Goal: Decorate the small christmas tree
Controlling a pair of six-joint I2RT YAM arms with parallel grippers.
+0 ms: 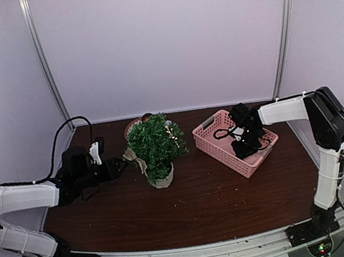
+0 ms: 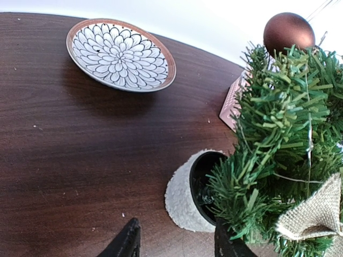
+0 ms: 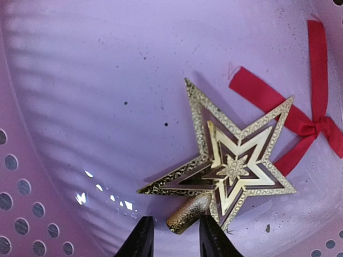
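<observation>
The small christmas tree (image 1: 155,142) stands mid-table; plate (image 2: 120,53) just behind-left, basket (image 1: 223,158) to its right, a star (image 3: 236,160) inside, seemingly overlapping a bow (image 3: 300,120).

A dark wooden counter (image 2: 64,160) fills the view. At upper left sits a round plate (image 2: 121,54) with a black-and-white petal pattern and a brown rim. On the right stands the small christmas tree (image 2: 278,139) in its whitish pot (image 2: 185,198), a brown bauble (image 2: 288,32) near its top and a burlap bow (image 2: 316,214) low on its branches. The left end effector (image 2: 177,243) shows two dark fingertips (image 2: 128,241) spread apart at the bottom edge.

Glittery gold star (image 3: 236,166), matt bauble (image 2: 288,32), burlap bow (image 2: 316,211).
</observation>
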